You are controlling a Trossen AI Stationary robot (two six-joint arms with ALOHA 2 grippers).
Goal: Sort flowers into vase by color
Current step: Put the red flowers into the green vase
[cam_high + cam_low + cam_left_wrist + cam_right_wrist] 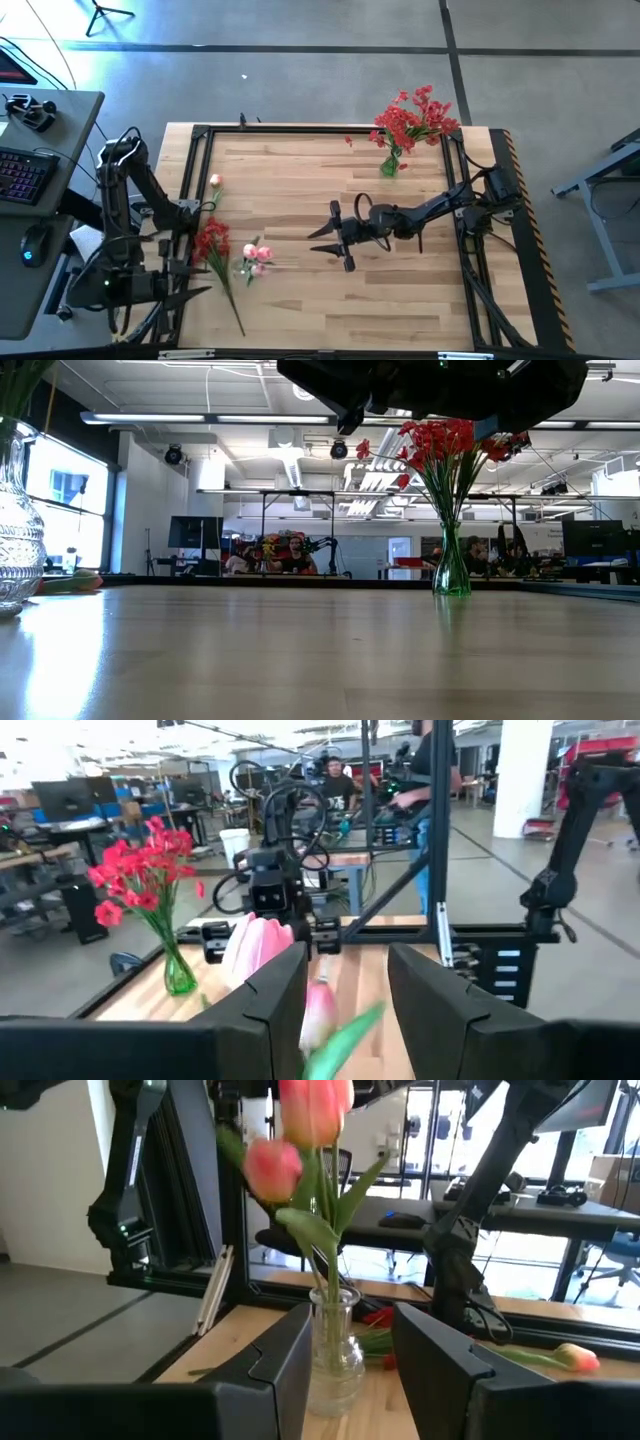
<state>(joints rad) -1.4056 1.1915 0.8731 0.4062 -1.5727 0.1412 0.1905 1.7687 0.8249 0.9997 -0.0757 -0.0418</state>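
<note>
A clear glass vase (pixel 247 266) (pixel 333 1352) near the table's left side holds pink tulips (pixel 300 1125). A green glass vase (pixel 390 165) (pixel 451 572) at the far right edge holds bushy red flowers (pixel 412 117). One red-blossom stem (pixel 212 243) lies flat left of the clear vase. A single pink-bud stem (pixel 215 182) (pixel 572 1356) lies farther back on the left. My right gripper (pixel 325 245) (pixel 350 1360) hovers open at mid-table and faces the clear vase. My left gripper (pixel 345 990) is open at the near left, with pink tulips (pixel 255 945) just ahead of its fingers.
A black metal frame (pixel 200 135) borders the wooden table. Bare wood lies between the two vases and along the near edge. People and desks show in the room beyond the far side (pixel 290 555). A desk with a keyboard (pixel 25 170) stands left of the table.
</note>
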